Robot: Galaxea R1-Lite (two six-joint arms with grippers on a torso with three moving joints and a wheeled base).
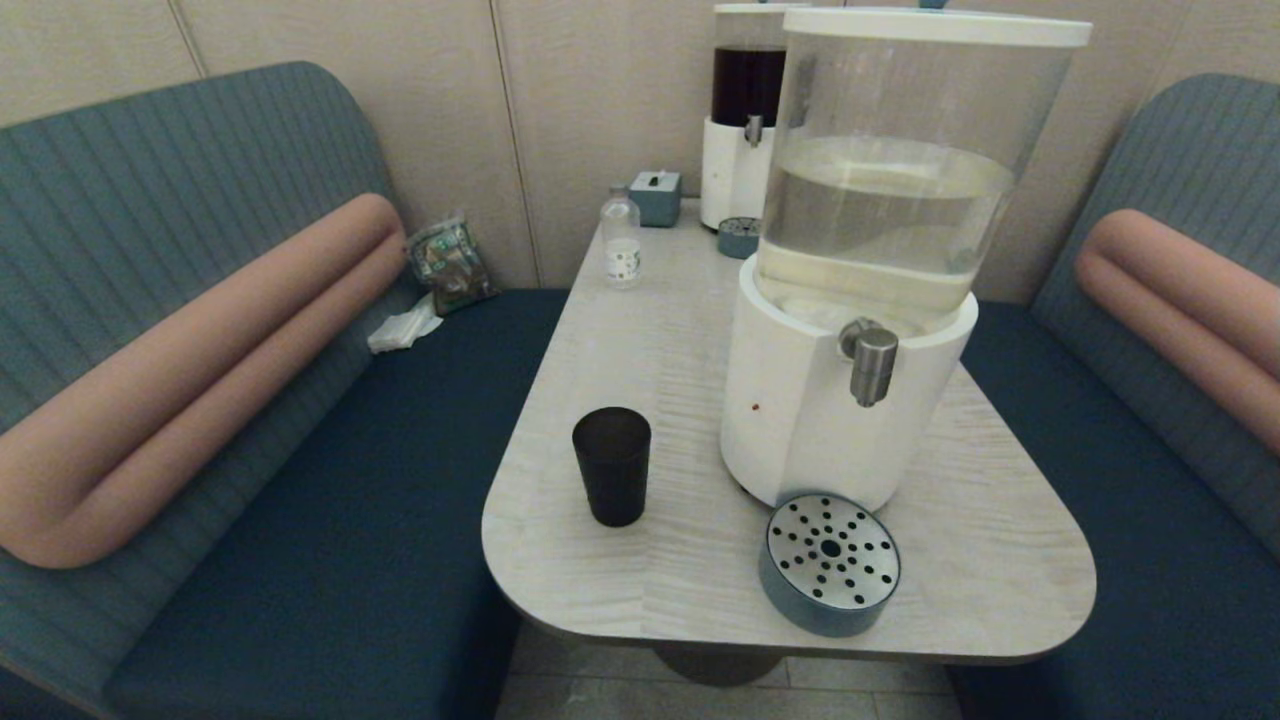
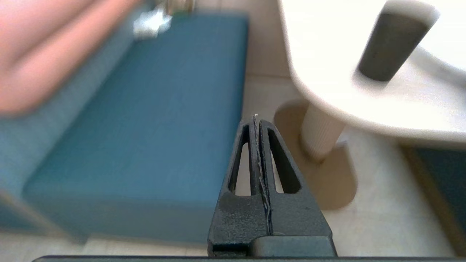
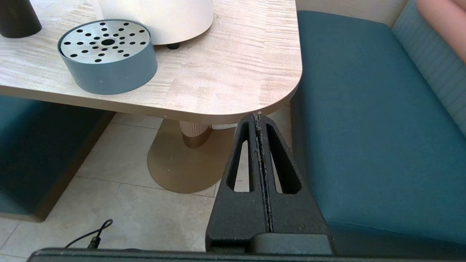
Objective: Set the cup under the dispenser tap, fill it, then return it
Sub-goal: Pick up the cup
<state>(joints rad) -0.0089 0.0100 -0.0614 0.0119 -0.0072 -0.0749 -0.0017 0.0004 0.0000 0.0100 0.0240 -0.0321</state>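
Observation:
The dark tumbler cup (image 1: 612, 465) stands upright on the table's near left part, left of the large dispenser (image 1: 850, 400). The steel tap (image 1: 872, 364) juts from that dispenser's white base, above the round blue-grey drip tray (image 1: 829, 564) with a perforated steel top. Neither arm shows in the head view. My left gripper (image 2: 255, 120) is shut and empty, low beside the table over the floor and left bench; the cup (image 2: 391, 45) shows up on the table edge. My right gripper (image 3: 257, 116) is shut and empty below the table's near right corner; the drip tray (image 3: 107, 54) sits on the table there.
A second dispenser (image 1: 745, 130) with dark red liquid stands at the back, with its own drip tray (image 1: 738, 237), a small clear bottle (image 1: 621, 240) and a tissue box (image 1: 655, 196). Blue benches (image 1: 330, 540) flank the table (image 1: 690, 330); its pedestal (image 3: 194, 134) stands below.

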